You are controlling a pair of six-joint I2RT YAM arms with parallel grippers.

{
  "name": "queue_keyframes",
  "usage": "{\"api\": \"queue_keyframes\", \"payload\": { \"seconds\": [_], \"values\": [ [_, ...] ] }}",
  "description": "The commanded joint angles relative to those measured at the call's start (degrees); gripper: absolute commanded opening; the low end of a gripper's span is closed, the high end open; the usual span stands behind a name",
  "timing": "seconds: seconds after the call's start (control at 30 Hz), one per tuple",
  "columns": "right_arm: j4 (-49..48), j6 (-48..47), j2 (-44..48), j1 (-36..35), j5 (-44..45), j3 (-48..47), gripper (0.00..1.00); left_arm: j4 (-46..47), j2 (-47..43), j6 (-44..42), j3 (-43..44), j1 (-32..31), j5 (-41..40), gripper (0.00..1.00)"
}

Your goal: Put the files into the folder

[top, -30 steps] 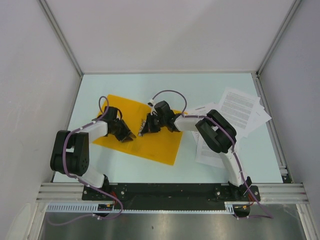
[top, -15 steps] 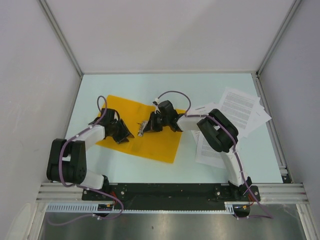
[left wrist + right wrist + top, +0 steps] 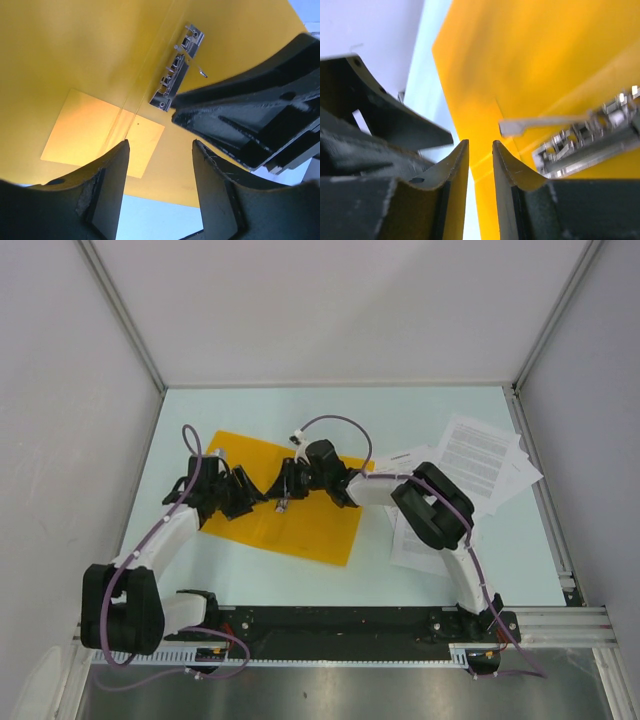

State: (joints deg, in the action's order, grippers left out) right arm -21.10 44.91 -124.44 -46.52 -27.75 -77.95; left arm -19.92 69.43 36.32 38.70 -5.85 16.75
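The folder (image 3: 300, 530) lies open and flat on the table (image 3: 430, 410), close to the arms. Its shiny metal clip (image 3: 177, 67) is showing. Just over it, the left gripper (image 3: 160, 145) has opened wider and moved up. It holds nothing. The right gripper (image 3: 480, 145) was shut and now has a small gap, empty too. So I think the folder is ready. Only the top view shows the files (image 3: 480, 465), farther right and not in yet. Only the wrist views show those gaps.
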Motion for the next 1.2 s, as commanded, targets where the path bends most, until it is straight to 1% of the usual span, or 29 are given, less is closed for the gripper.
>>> {"api": "queue_keyframes", "payload": {
  "seconds": [0.0,0.1,0.13,0.2,0.27,0.5,0.57,0.63,0.7,0.73,0.8,0.87,0.9,0.93,0.97,1.0,1.07,1.1,1.17],
  "values": [
    [-4.83,-0.34,-2.56,0.56,0.93,-6.93,0.34,-0.12,-2.37,-1.95,0.68,0.40,1.26,0.61],
    [0.08,-4.02,-4.49,1.08,4.54,-11.93,0.43,0.15,-3.16,-2.04,-0.29,0.49,2.05,0.64],
    [3.40,-5.08,-4.93,1.34,6.37,-13.26,0.45,-0.11,-3.16,-2.12,-0.38,0.57,2.06,0.64],
    [6.67,-7.10,-6.60,2.13,8.23,-15.46,0.48,-0.64,-4.03,-2.74,-0.47,0.66,2.06,0.66],
    [10.11,-8.25,-8.26,3.27,8.67,-18.81,0.49,-0.73,-4.74,-2.92,-0.82,0.75,2.06,0.68],
    [12.48,-10.45,-12.05,6.53,9.29,-20.92,0.54,-0.56,-6.41,-3.88,-1.43,0.75,3.99,0.77],
    [12.58,-11.42,-13.19,7.06,9.03,-21.19,0.57,-0.82,-7.29,-4.32,-1.61,0.75,4.95,0.81],
    [13.10,-12.03,-14.68,7.94,5.52,-22.67,0.58,-1.00,-8.42,-4.50,-1.78,0.75,5.65,0.84],
    [14.42,-12.82,-14.25,7.94,4.81,-24.87,0.60,-1.08,-9.05,-4.50,-1.70,0.75,6.18,0.87],
    [15.55,-13.26,-12.42,7.68,4.72,-25.40,0.61,-0.91,-9.57,-4.41,-1.87,0.75,7.32,0.88],
    [16.79,-13.88,-9.87,7.59,4.72,-26.63,0.68,-0.82,-10.10,-4.50,-1.87,0.84,8.55,0.91],
    [22.48,-14.93,-6.28,7.50,4.98,-28.56,0.73,-1.00,-11.32,-4.24,-2.31,0.75,9.78,0.93],
    [27.12,-15.54,-4.95,7.59,6.29,-30.05,0.75,-0.82,-11.77,-4.06,-2.66,0.75,10.31,0.93],
    [29.43,-15.98,-3.54,7.59,7.61,-30.15,0.77,-1.08,-12.29,-4.06,-3.01,0.84,10.66,0.94],
    [31.63,-16.42,0.39,7.59,9.01,-29.98,0.81,-1.43,-12.82,-3.97,-3.10,0.75,11.02,0.95],
    [35.57,-17.12,2.26,7.59,11.98,-29.19,0.81,-1.78,-13.87,-4.06,-3.19,0.75,11.54,0.95],
    [39.28,-16.96,8.65,8.11,15.77,-24.81,0.84,-3.54,-15.02,-4.41,-3.10,0.75,12.07,0.97],
    [43.12,-16.78,10.95,8.38,19.80,-22.88,0.85,-4.07,-16.33,-4.58,-3.02,0.75,12.60,0.98],
    [46.23,-16.69,14.74,9.34,22.55,-15.33,0.87,-5.21,-17.83,-4.94,-2.66,0.75,13.82,1.00]
  ]
}}
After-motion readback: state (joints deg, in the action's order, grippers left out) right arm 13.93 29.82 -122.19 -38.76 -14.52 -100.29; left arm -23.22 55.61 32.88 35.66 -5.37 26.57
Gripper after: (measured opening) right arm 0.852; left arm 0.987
